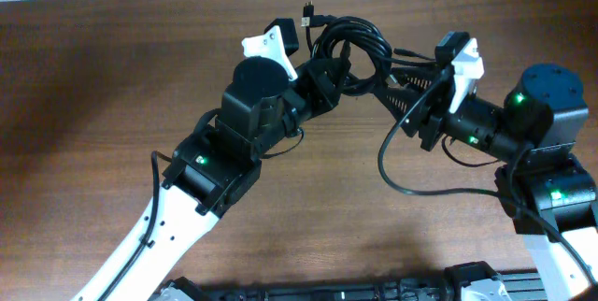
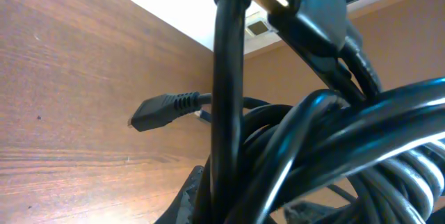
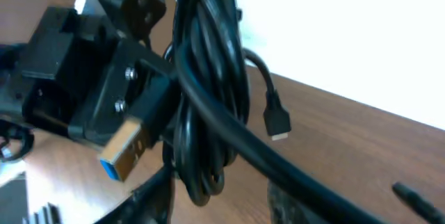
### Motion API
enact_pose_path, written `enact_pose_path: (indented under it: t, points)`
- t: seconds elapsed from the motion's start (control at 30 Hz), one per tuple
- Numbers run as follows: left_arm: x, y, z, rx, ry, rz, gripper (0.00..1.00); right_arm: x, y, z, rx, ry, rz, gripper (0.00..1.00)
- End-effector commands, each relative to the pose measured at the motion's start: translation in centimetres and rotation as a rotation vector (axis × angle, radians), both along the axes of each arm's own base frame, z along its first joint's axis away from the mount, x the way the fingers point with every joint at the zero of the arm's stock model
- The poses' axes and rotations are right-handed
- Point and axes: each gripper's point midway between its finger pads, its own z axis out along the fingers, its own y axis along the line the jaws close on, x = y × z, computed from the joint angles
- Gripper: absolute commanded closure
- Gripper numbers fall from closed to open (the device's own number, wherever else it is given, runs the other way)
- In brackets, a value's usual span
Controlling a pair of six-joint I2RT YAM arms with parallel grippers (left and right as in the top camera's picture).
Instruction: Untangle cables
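Fingers of the left gripper (image 1: 332, 78) were clamped shut on the coiled cables (image 1: 363, 41), which hung upright over the wooden table (image 1: 112, 86) near its far edge. Further right, one strand of the bundle ran between the fingers of the right gripper (image 1: 400, 91); whether they pinched it could not be told.

left arm (image 1: 252, 95): black, white link, green LED | left claw (image 1: 323, 80): black, silver screws | right arm (image 1: 547, 95): black, green LEDs

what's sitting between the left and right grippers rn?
The coiled cables. In the overhead view the bundle fills the gap between the left gripper and the right gripper.
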Motion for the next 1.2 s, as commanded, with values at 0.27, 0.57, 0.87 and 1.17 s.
enact_pose_path:
  t: [0.27, 0.57, 0.87, 1.17]
  points:
    - [-0.8, -0.9, 0.6, -0.017, -0.003, -0.031, 1.00, -0.6, 0.6, 1.1, 0.008, -0.039, 0.043, 0.76]
    - [-0.7, -0.9, 0.5, -0.010, -0.006, -0.015, 1.00, -0.6, 0.6, 1.0, 0.008, -0.034, 0.046, 0.96]
    - [-0.9, -0.9, 0.4, 0.180, -0.201, -0.102, 0.18, -0.4, 0.3, 0.6, -0.002, -0.024, 0.022, 0.96]
    - [-4.1, -0.1, 1.0, 0.737, -0.843, -0.452, 0.01, -0.4, -0.1, -0.7, -0.017, 0.039, -0.005, 0.96]
